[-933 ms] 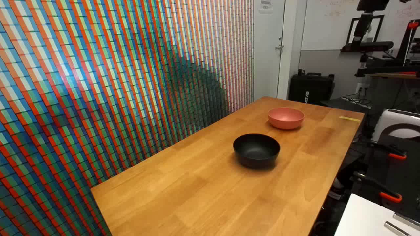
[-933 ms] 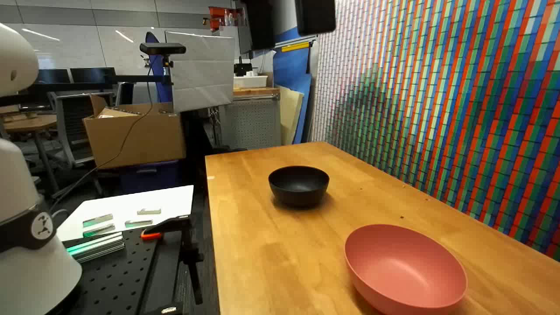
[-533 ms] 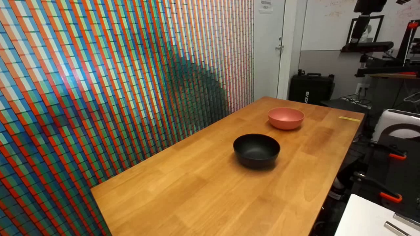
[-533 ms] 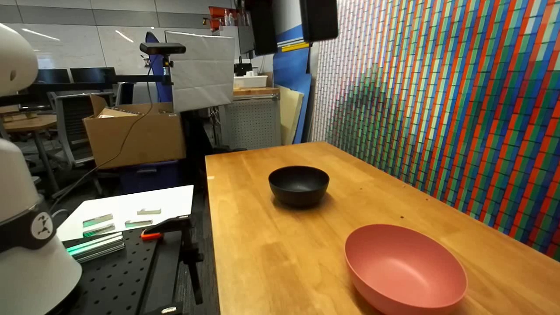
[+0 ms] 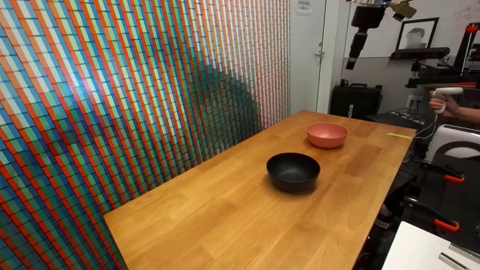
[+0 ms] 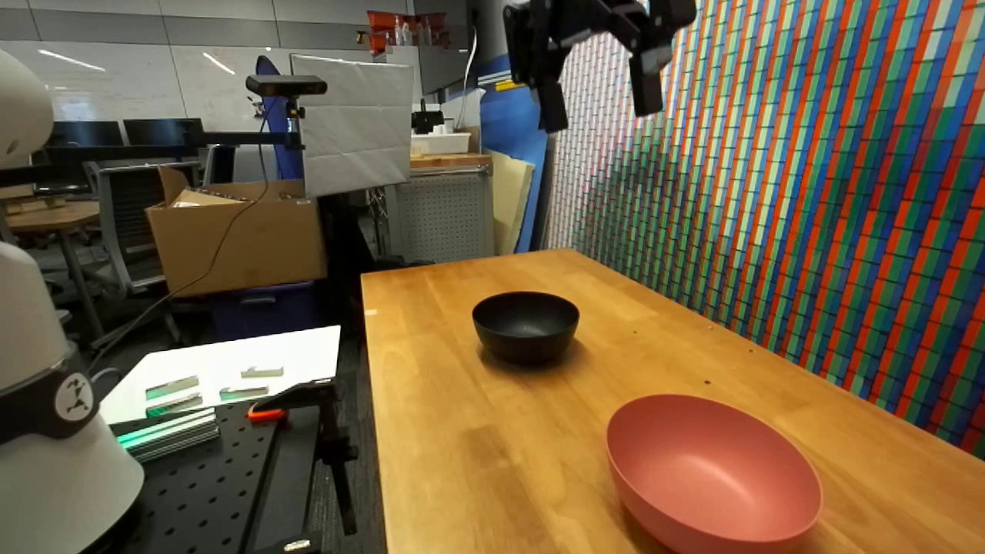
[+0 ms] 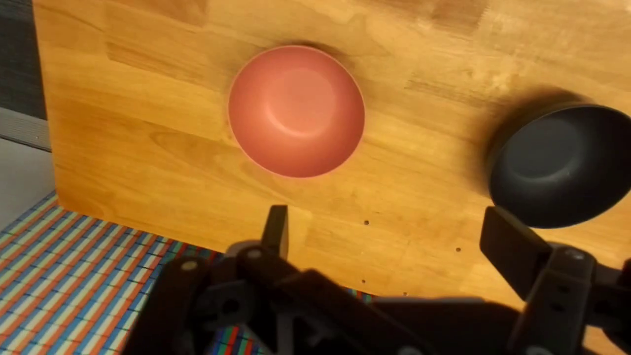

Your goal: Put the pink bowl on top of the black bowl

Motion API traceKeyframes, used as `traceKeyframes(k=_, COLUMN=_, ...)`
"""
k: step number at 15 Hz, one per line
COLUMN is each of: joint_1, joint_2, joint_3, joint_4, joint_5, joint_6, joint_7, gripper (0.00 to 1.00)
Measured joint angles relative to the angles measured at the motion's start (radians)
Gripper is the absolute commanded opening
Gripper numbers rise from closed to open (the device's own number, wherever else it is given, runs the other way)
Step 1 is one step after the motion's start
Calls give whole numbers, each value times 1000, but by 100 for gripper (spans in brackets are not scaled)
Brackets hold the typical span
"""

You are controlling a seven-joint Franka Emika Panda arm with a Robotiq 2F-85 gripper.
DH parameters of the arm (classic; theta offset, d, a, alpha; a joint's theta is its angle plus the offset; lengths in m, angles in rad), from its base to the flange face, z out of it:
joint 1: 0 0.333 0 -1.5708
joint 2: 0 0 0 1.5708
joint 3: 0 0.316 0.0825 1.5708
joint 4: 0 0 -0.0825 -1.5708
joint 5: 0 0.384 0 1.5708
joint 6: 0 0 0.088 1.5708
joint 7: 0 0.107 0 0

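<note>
Hanging above the table [image 6: 431, 415], the pincer [image 6: 600, 110] has both its jaws spread wide, holding only air. The pink bowl [image 7: 297, 111] sits upright on the table, nearer its end by the door [image 5: 305, 67]; the black bowl [image 7: 562, 165] also stands upright on the table, farther from that end, the two bowls well apart.

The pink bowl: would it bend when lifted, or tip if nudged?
The pink bowl probably won't bend: its rim looks evenly round. Pushed at the rim, it might tilt, since its base is narrower; pushed low, it would likelier slide on the smooth-looking table.
</note>
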Motion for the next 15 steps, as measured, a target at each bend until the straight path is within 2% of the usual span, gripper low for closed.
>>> traceKeyframes(k=4, joint_1=12, joint_2=248, joint_3=73, joint_4=103, joint_5=-7, joint_6=34, joint_7=97, gripper=100)
traceKeyframes(k=8, joint_1=0, joint_2=467, joint_3=78, joint_4=221, joint_5=-43, joint_6=40, joint_7=167, gripper=100)
traceKeyframes(k=15, joint_1=-26, joint_2=678, joint_3=68, joint_4=317, joint_5=-74, joint_6=41, joint_7=230, gripper=100)
